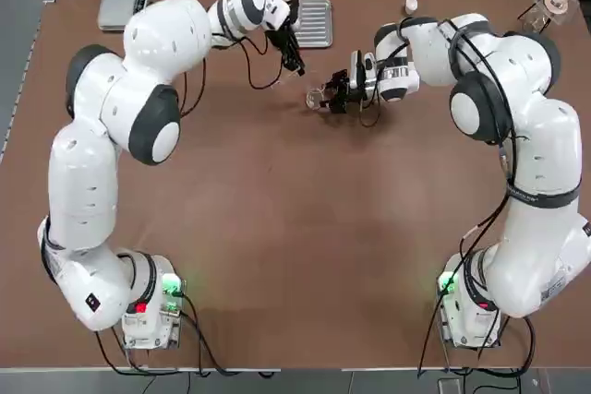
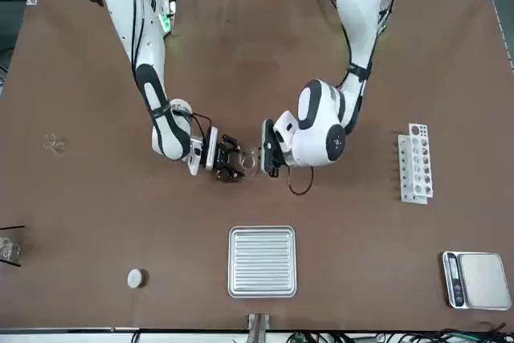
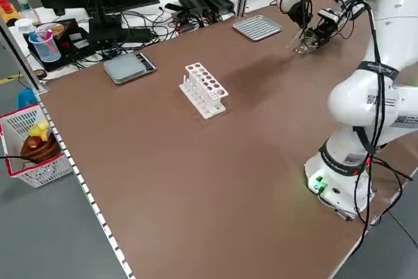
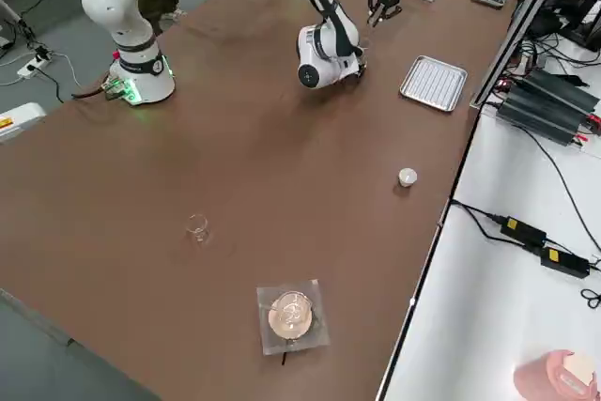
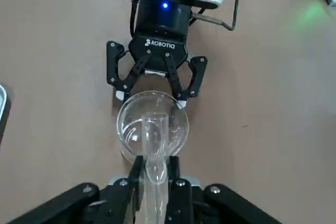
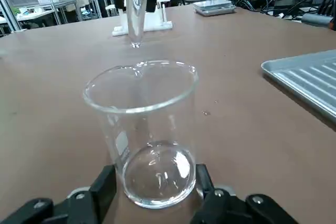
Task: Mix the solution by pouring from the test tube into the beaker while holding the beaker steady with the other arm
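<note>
Right wrist view is showing the right tool [image 6: 152, 192] clamping the base of the small clear glass cylindrical beaker [image 6: 144, 129], which is standing upright on the brown surface [image 6: 252, 124]; just beyond and above the rim, the left tool [image 5: 155, 192] is gripping the thin clear glass test tube [image 6: 135, 9] tightly, its rounded end hanging over the far side of the rim. Pouring well, I judge, is calling for bringing the tube's mouth over the beaker's centre before tipping slowly, while the right tool is keeping the beaker pinned. Farther off, a white multi-hole tube rack [image 6: 143, 22] is standing well apart.
</note>
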